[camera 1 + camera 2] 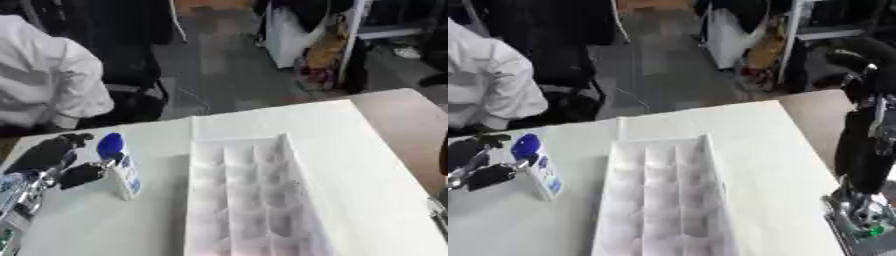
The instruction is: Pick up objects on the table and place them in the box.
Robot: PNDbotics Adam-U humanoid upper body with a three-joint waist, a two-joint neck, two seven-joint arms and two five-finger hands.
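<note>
Where the white table (367,165) meets the robot's left side, the left hand (54,159) is open, reaching toward a white bottle (125,176) with a blue cap (109,145). The bottle appears to stand upright on the table, tilted slightly, just left of the box (249,200), a long white tray divided into many small compartments. The right arm (866,150) is held up at the table's right edge; whether that hand's fingers are spread or curled cannot be told.
</note>
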